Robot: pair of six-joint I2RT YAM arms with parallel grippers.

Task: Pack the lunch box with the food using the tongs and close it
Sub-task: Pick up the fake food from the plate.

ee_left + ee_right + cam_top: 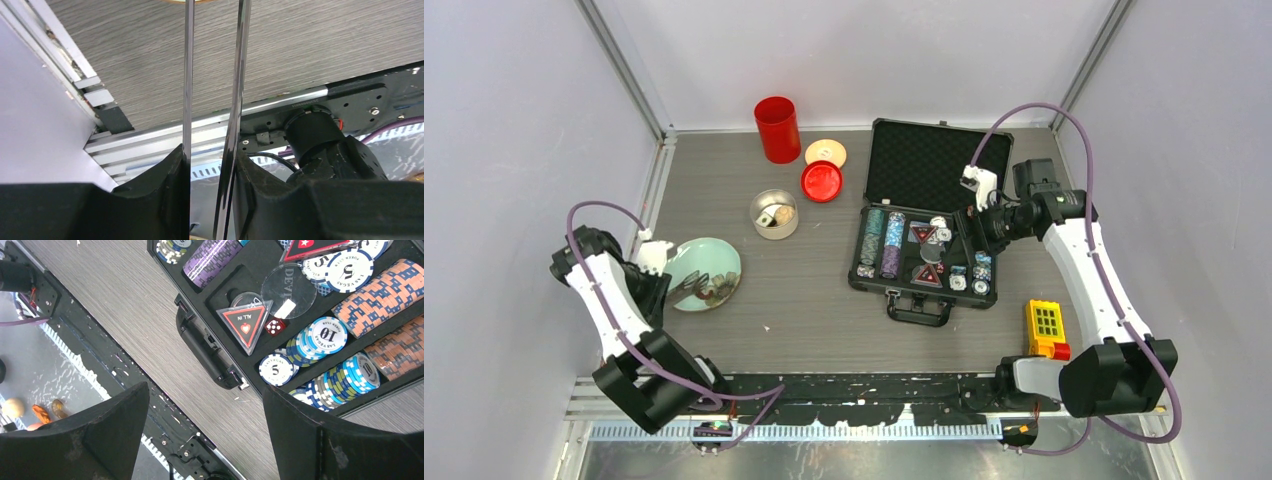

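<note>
Tongs (188,75) held in left gripper (207,167) at plate (692,257), left of lunch box (774,213); right gripper (206,395) open wide over chip case (919,165), right side.

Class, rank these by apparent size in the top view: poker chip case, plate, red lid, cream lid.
1. poker chip case
2. plate
3. red lid and cream lid: look alike, unranked.

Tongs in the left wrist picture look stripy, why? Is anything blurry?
Left wrist view: the tongs mirror bright and dark surroundings as streaks. Right wrist view: the poker chips are sharp, the right pincer slightly soft and dark. Top view: the plate shows a pale sheen.
</note>
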